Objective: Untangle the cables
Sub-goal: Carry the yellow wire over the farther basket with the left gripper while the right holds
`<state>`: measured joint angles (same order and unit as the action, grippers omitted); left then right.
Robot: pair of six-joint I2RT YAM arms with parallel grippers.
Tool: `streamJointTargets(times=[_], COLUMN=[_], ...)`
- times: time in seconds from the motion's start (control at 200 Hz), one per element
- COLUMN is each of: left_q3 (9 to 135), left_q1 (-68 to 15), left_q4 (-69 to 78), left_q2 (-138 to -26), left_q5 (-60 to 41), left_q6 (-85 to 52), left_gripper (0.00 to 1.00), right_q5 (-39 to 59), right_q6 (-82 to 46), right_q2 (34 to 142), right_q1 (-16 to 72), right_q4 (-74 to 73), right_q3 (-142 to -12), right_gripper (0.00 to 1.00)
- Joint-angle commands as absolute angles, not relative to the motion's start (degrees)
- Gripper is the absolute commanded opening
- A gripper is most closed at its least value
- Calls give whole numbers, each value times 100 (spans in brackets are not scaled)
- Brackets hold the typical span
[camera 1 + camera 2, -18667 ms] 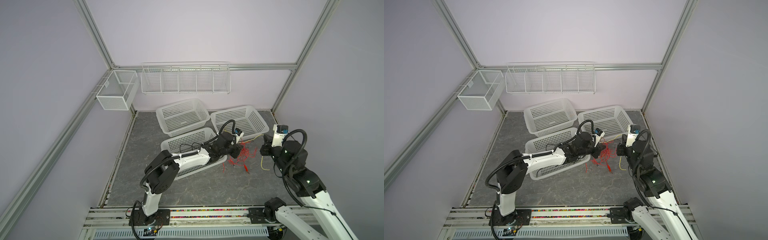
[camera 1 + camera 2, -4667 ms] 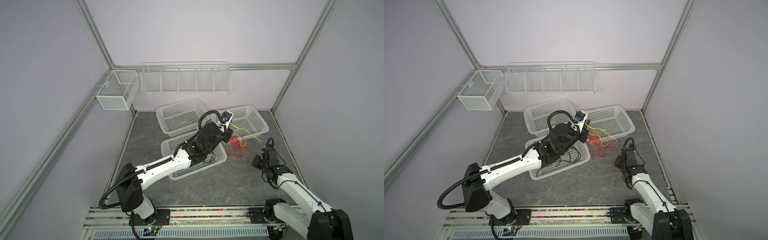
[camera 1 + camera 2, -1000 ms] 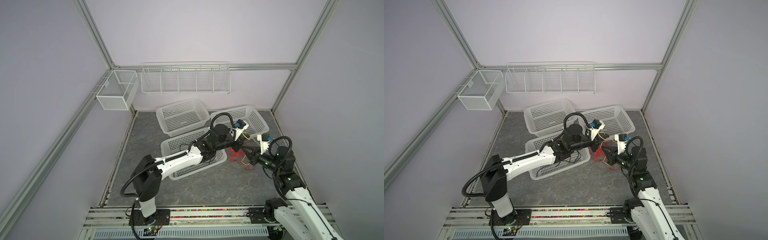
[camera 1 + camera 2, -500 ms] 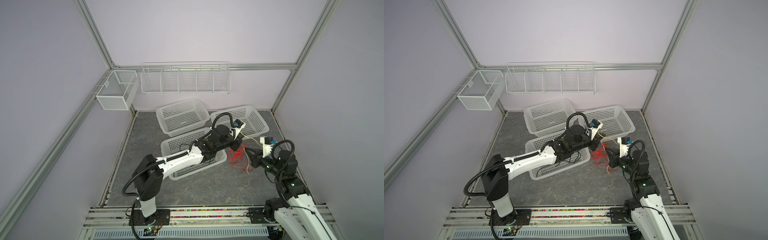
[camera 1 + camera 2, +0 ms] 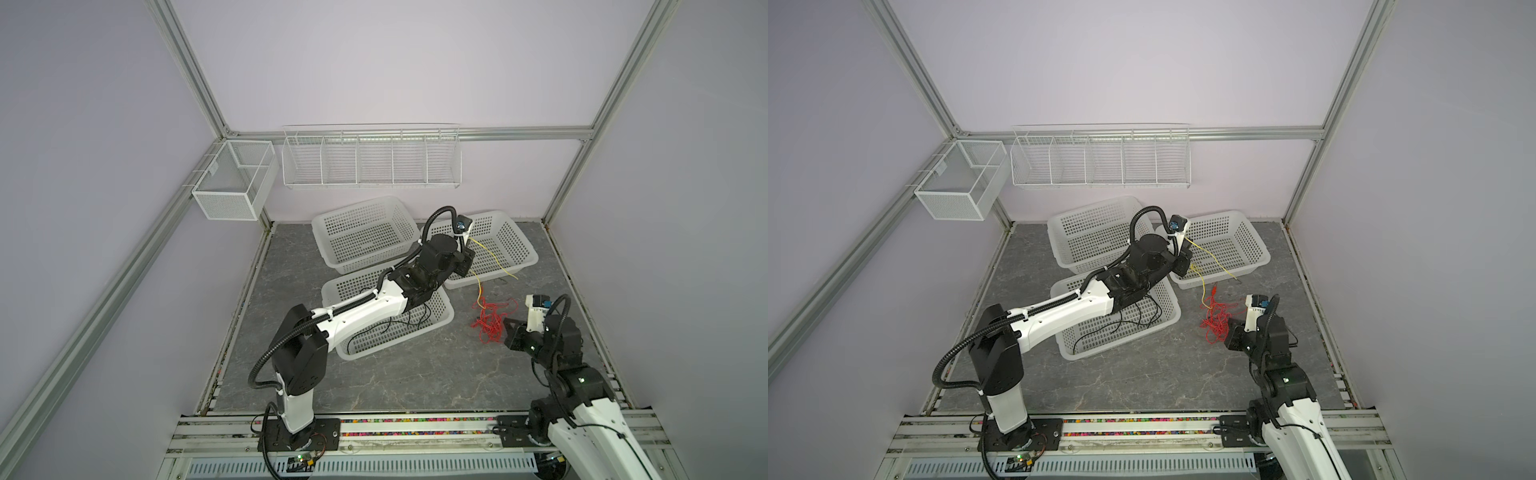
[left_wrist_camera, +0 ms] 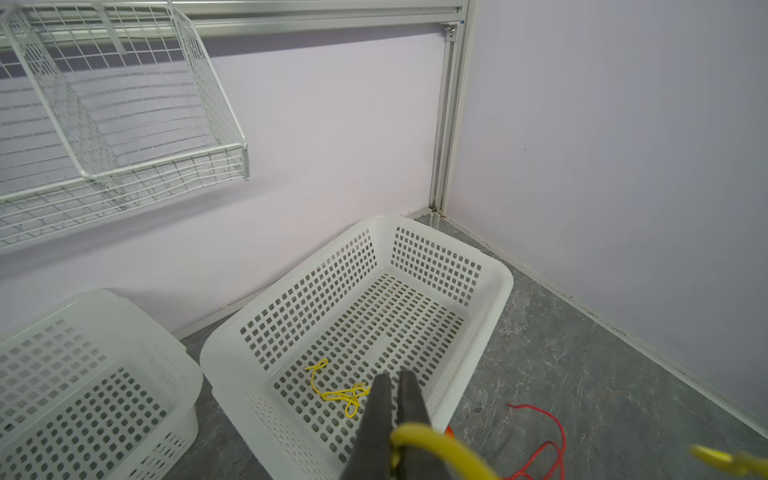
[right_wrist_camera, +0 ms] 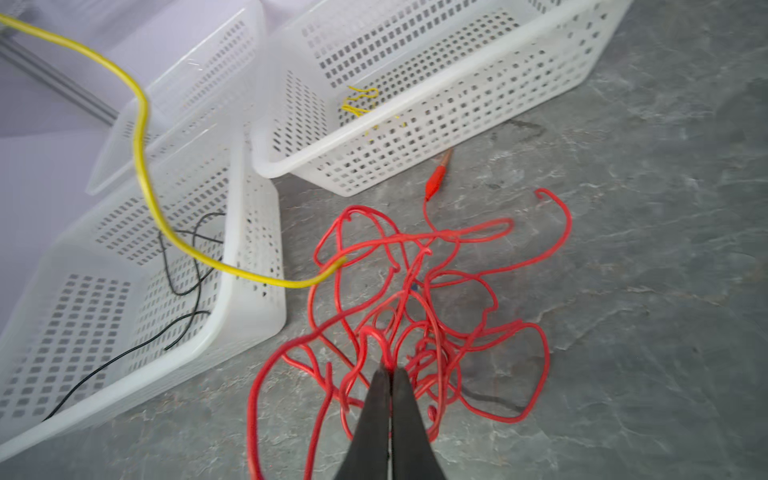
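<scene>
Yellow cable (image 6: 419, 430), a close-up blur, cut by the frame edge; red cables' (image 7: 422, 355) nearest loops likewise.

yellow cable (image 5: 495, 258) hangs from left gripper (image 5: 465, 261) (red tangle (image 5: 490, 322) at right gripper (image 5: 506, 324)).

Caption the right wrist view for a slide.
Right gripper pinching the red cable tangle on the floor; a yellow cable arcs in past white baskets.

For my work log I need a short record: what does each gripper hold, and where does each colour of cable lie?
left gripper: shut on the long yellow cable
right gripper: shut on the red tangle
red tangle: on the floor
long yellow cable: hangs down to the red tangle
black cables: in the near basket
short yellow cable: in the far right basket
</scene>
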<state>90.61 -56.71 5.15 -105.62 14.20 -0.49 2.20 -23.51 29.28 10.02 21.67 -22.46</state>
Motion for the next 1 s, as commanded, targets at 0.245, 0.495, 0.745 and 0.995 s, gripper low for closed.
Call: streamJointTargets(times=[0.245, 0.495, 0.745, 0.995], left_q3=[9981, 10505, 11799, 13584], left_q1=[-5432, -5326, -5181, -4793], left_q4=[232, -90, -956, -1941], left_q2=[-10714, -10845, -11953, -13460], left_q5=[2063, 1381, 1394, 1256], left_q6=[498, 473, 483, 53], left_gripper=[0, 0, 0, 0], right_q5=[-1113, -1073, -266, 5], right_q6=[-3186, -3285, -2891, -2751], right_q2=[3485, 3675, 3331, 3015], right_q1=[1015, 1010, 1015, 1020], right_q4=[2358, 2121, 1684, 1666], right_q3=[-2014, -1952, -1916, -1901], right_gripper=[6, 6, 6, 6])
